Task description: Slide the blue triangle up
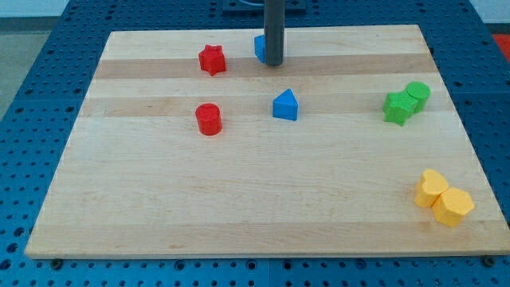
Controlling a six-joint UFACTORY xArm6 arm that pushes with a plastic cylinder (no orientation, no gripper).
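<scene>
straight dark grey rod [273,32], smooth, cylindrical

Pale wooden board [263,199] — on a blue perforated table [32,96].

You have eight blocks on the board, two of each colour. Two are red: a star [212,60] and a cylinder [208,119]. Two are blue: a triangle [285,105] and a second block [260,48] half hidden near the top edge. Two green blocks [396,108] [417,94] touch near the right edge, and two yellow blocks [431,188] [453,206] touch at the bottom right corner.
</scene>
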